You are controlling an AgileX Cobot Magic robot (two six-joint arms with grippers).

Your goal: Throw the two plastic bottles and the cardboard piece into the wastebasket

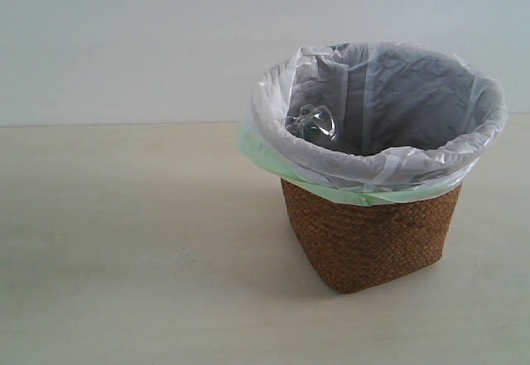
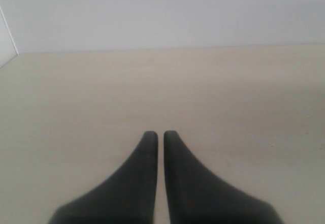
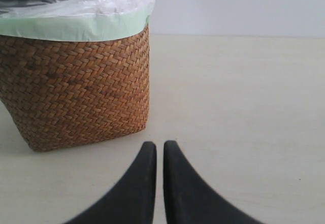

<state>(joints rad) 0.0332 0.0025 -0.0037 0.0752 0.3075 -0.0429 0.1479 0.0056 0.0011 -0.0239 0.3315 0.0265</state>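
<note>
The left end effector (image 2: pixel 158 133) has its fingers pressed almost together, holding nothing, with only bare table (image 2: pixel 228 97) beyond its tips. The right end effector (image 3: pixel 160 144) is likewise closed to a thin slit and empty. The basket (image 3: pixel 76 92) stands near, ahead of its fingertips and off to one side. A clear bottle (image 1: pixel 315 123) with a bit of green lies inside the basket's liner.

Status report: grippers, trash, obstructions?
Jaws shut, empty: left gripper, right gripper. One clear bottle visible inside wastebasket; other bottle, cardboard not seen. No obstruction in view.
</note>
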